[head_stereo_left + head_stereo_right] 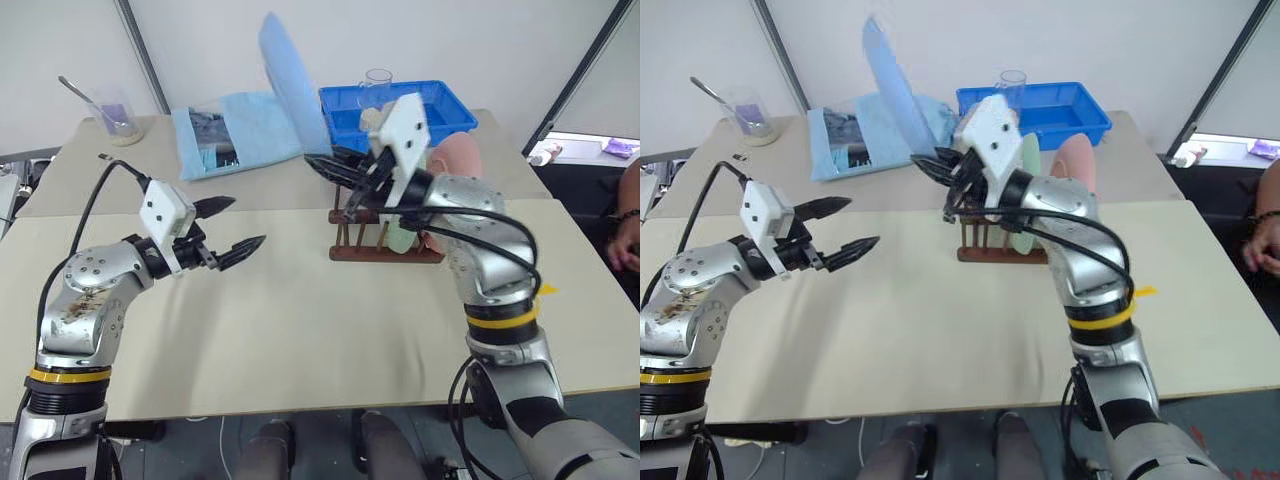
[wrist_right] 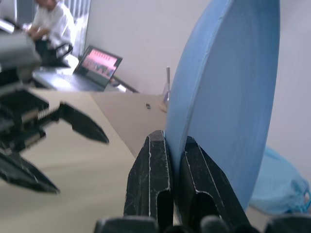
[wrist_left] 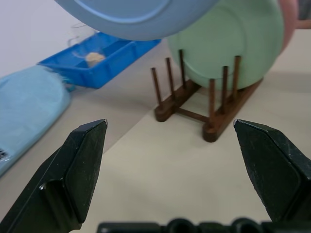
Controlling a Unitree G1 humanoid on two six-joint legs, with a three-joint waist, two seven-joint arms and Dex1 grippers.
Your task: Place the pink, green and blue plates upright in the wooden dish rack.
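Your right tool (image 2: 176,160) is pinched on the rim of the blue plate (image 1: 292,82), held up over the wooden dish rack (image 1: 385,245) near the table's far edge. Plate looks light, stiff, slick; keep the rim grip. Left tool (image 1: 228,227) gapes wide, holding nothing.

Three plates (pink (image 1: 462,152), green (image 3: 233,43), blue (image 2: 228,92)), one wooden rack (image 3: 194,104), one blue tray (image 1: 440,105).

Looks like a lab / test room w/ office corner, not a home. Plain beige bench (image 1: 300,330) set vs bare white partition walls w/ grey frame bars. Behind bench's left end, a person (image 2: 48,22) sits at a desk w/ open laptop (image 2: 99,65). Beaker w/ spoon (image 1: 115,115) on bench's far left corner.
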